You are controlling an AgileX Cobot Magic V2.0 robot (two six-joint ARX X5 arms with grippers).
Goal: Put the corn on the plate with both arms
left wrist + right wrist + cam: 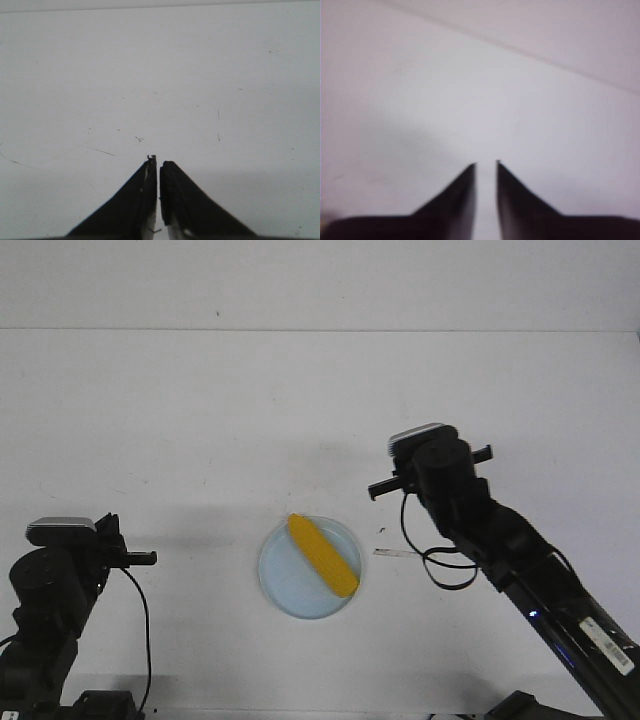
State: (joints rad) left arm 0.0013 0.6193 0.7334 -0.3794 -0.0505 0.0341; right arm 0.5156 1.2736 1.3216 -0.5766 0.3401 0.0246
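The yellow corn (323, 555) lies diagonally on the pale blue plate (285, 590) at the table's middle front, within the rim. Neither gripper touches it. My left arm (55, 580) is folded back at the front left, well left of the plate. Its gripper (158, 161) is shut and empty over bare table. My right arm (470, 510) is raised to the right of the plate. Its gripper (486, 162) shows a narrow gap between the jaws with nothing in it. A bit of the corn shows at the lower left edge of the right wrist view; the plate does not show in either wrist view.
The table top (200, 420) is white, with its back edge far behind the plate. A small white strip (400, 553) lies on the table between the plate and the right arm. A black cable loop (445, 575) hangs from the right arm.
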